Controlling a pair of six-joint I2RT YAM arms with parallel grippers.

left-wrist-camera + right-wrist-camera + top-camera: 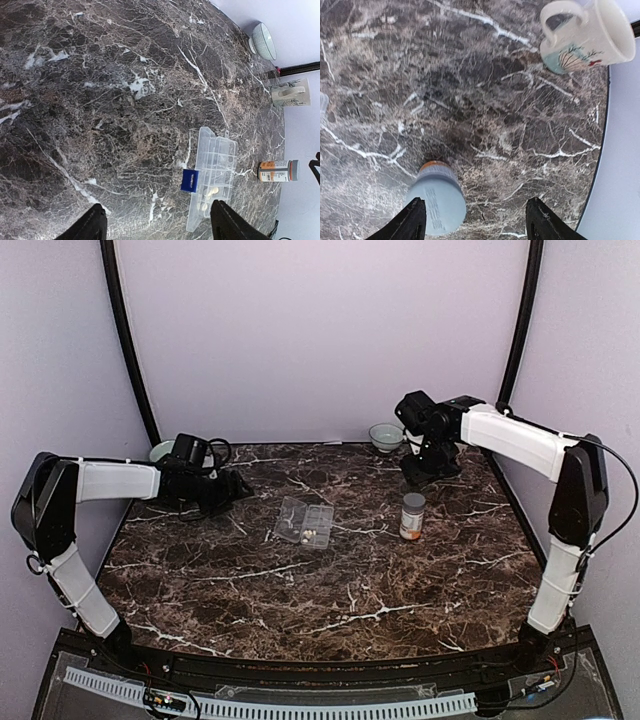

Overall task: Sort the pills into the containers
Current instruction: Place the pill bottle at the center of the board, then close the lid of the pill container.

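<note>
Pale rounded pills (212, 191) lie in a clear plastic organizer (220, 150) on the marbled desk (100, 100). Left gripper (160, 226) and right gripper (478, 222) gape empty.

Near half of the table (300, 590) is bare marble, so we've got room for either arm there. Mid-table, the organizer box (305, 522) w/ lid laid open is the main obstacle. The bottle (412, 517) stands upright to its right, w/ an open lane betw. them. Left gripper (157, 227), fingers spread wide, faces the box across bare marble. Right gripper (477, 220), also spread, hangs behind the bottle, which sits by one finger. Mug (585, 35) and bowl (386, 435) crowd the back right corner.
</note>
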